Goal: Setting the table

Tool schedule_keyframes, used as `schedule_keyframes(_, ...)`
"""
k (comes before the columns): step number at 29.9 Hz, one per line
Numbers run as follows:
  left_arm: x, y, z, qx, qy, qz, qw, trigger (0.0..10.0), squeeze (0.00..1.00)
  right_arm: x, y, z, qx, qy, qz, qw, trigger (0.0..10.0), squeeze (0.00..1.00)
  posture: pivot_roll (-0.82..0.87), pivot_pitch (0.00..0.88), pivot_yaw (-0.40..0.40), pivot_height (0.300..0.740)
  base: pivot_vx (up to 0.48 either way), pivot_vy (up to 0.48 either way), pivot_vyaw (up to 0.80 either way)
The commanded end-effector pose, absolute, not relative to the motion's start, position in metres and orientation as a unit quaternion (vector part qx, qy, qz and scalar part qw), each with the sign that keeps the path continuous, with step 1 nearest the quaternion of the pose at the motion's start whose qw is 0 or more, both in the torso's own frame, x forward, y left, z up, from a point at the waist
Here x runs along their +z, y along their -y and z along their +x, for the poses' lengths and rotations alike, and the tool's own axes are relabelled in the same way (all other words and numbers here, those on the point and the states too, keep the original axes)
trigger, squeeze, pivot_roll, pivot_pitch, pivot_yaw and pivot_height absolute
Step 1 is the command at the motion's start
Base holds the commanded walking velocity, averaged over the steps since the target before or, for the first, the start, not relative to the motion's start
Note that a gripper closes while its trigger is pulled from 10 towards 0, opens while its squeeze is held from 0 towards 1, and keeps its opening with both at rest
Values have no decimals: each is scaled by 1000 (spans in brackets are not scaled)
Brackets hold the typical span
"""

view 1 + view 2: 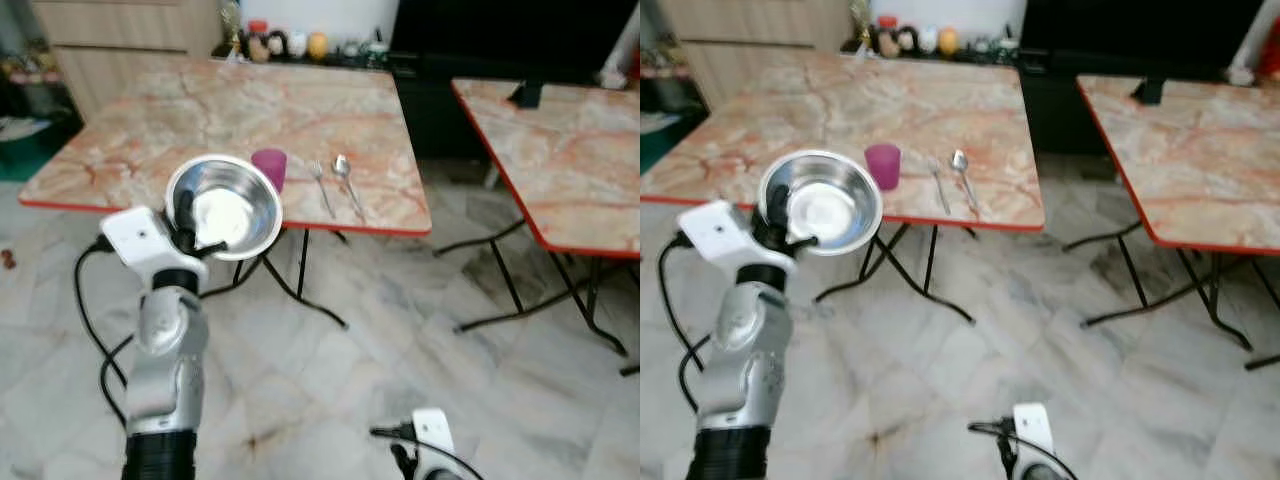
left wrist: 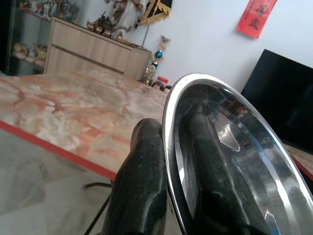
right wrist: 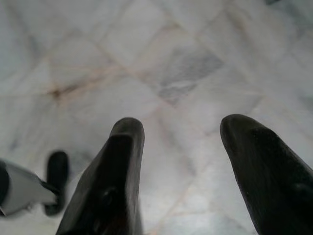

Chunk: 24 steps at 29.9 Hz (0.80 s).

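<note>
A marble-patterned counter with a red edge fills the upper left of the left eye view, standing on a pale marble-tiled floor. A second counter of the same pattern sits at the upper right, apart from the first across a gap.

In the lower left of that frame the left arm rises with its left tool clamped on the rim of a steel bowl: one black finger lies inside the bowl and the other outside it. The bowl is held tilted, its mouth toward the camera, over the near edge of the first counter. The left wrist view gives the grip up close, with the outer finger pressed against the bowl's rim, and shows what the eye views do not: a red hanging with dark characters at the upper right, too small to read.

The right tool points down at the floor with its two fingers spread wide and nothing between them; its arm shows at the bottom edge of the eye views.

Just right of the bowl stands a purple cup. Further right a fork and a spoon lie side by side near the counter's front edge. Small jars and ornaments line the far edge at the top centre.
</note>
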<state>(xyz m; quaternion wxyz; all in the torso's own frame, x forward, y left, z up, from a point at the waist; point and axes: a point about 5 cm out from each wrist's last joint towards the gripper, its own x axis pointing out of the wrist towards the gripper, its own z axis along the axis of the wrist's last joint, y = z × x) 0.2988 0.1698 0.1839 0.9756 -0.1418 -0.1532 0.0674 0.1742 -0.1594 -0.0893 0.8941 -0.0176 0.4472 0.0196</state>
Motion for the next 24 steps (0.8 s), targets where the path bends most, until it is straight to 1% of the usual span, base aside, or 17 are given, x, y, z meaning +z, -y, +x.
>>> schedule_keyframes(1,191,-173,299,70,164,-138,974,10000,0,-88,157,178,20,-444,-16,896,10000,0,86,0,-96,740,0,-311,0)
schedule_keyframes(12,190,-173,300,69,162,-136,975,10000,0,-88,157,178,18,-443,-17,896,10000,0,78,0,-94,740,0,-311,0)
schedule_keyframes(16,190,-173,300,68,162,-137,975,10000,0,-87,158,179,23,-442,-29,896,10000,0,79,0,-95,740,0,-311,0)
schedule_keyframes(20,190,-173,300,69,161,-137,975,10000,0,-87,158,179,21,-441,-26,897,10000,0,77,0,-94,740,0,-311,800)
schedule_keyframes(24,189,-174,300,70,160,-136,975,10000,0,-87,158,178,18,-442,-20,896,10000,0,78,0,-94,740,0,-309,0)
